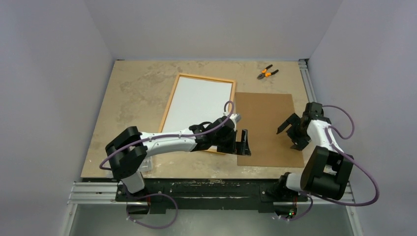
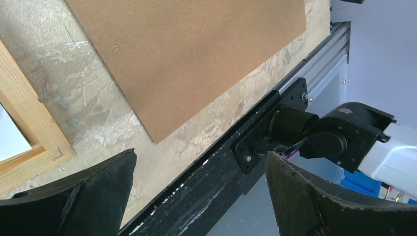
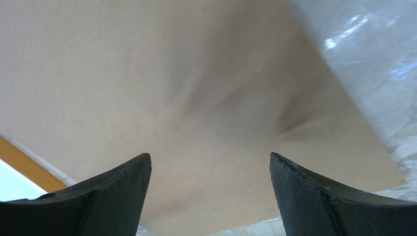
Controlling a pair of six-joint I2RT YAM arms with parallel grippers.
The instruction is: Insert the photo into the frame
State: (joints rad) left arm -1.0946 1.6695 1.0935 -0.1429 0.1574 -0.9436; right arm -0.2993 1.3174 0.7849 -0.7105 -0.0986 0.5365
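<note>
On the beige tabletop (image 1: 133, 93) the frame (image 1: 206, 77) lay near-to-far, just left of the left end effector (image 1: 242, 143), the right end effector (image 1: 291, 133) farther off; both stood agape, empty.

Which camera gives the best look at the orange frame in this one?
The top view: almost the whole frame shows, flat on the table, only its near edge behind the left arm. The left wrist view catches one pale wooden corner; the right wrist view just an orange sliver.

I see the orange-bordered frame (image 1: 206, 77) lying flat, upper centre of the top view, slightly skewed. A white sheet (image 1: 199, 105) fills its opening; whether that's the photo, I can't tell.
</note>
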